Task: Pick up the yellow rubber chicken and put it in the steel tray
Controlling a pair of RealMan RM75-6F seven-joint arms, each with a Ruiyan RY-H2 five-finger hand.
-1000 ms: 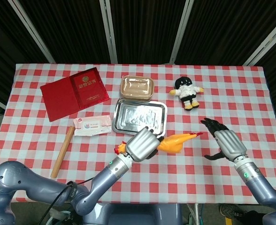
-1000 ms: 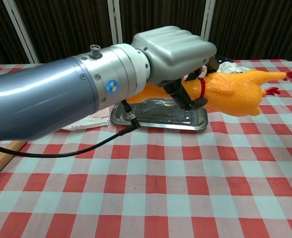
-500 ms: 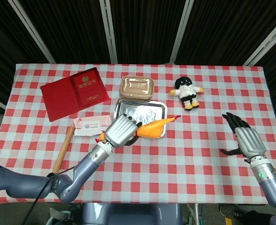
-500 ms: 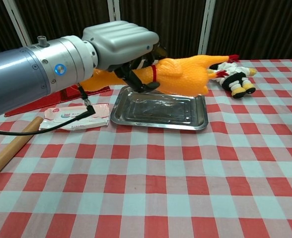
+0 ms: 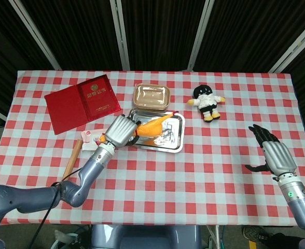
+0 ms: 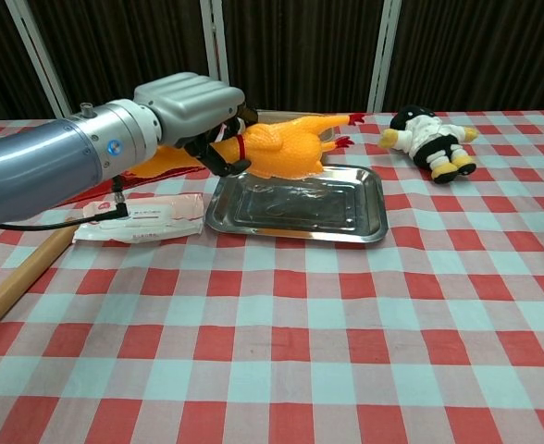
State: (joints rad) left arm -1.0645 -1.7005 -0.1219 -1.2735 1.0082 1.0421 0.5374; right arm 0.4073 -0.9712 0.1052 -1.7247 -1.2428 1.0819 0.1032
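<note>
While my left hand (image 5: 120, 130) grips the rubber chicken (image 5: 151, 126) by its neck end, its long axis runs right and away over the steel tray's (image 5: 176, 141) left half, above the floor, so lower and release; right hand (image 5: 275, 154) idles open, well apart.

A robot test lab is showing here: black curtains (image 5: 157, 31) with pale metal posts (image 5: 120, 33) are backing a table under a red-checked cloth (image 5: 194, 166), and unrelated props (a plush doll (image 5: 207, 102), a red booklet (image 5: 82, 102)) are lying about.
</note>
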